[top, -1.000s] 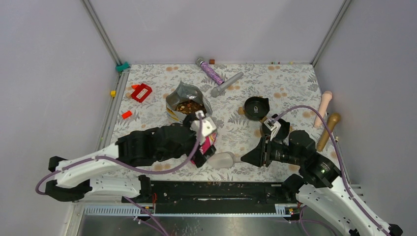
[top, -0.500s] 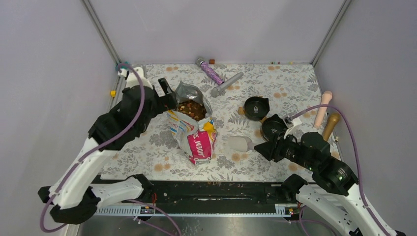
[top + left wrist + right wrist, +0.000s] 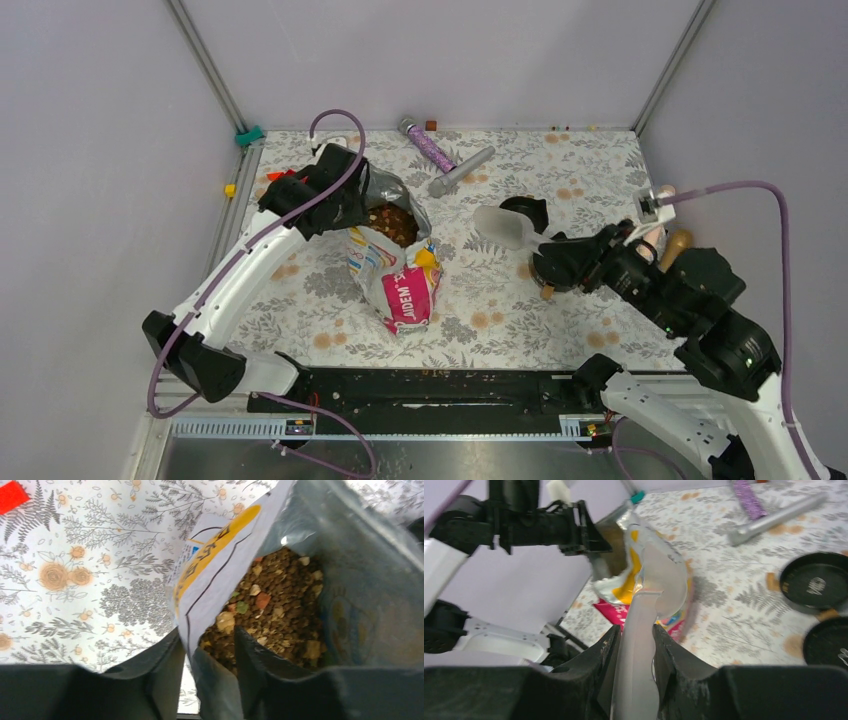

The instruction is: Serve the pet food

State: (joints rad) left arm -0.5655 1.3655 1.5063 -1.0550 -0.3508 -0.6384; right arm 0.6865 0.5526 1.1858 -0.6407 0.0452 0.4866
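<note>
Bag standing open, scoop on its way — nothing served yet.

Your left fingers [image 3: 210, 680] are closing on the rim of the bag [image 3: 395, 262] at upper centre-left; the kibble [image 3: 280, 605] all sits inside it. Your right fingers [image 3: 634, 680] clamp the scoop [image 3: 503, 226] handle, its empty cup hovering right of the bag. Both black bowls [image 3: 816, 584] look bare: scooping and pouring remain.

Brown and tan pet food [image 3: 280, 605], pink-and-yellow bag [image 3: 405, 285], translucent white scoop [image 3: 503, 226], grey-floral mat [image 3: 560, 180].
</note>
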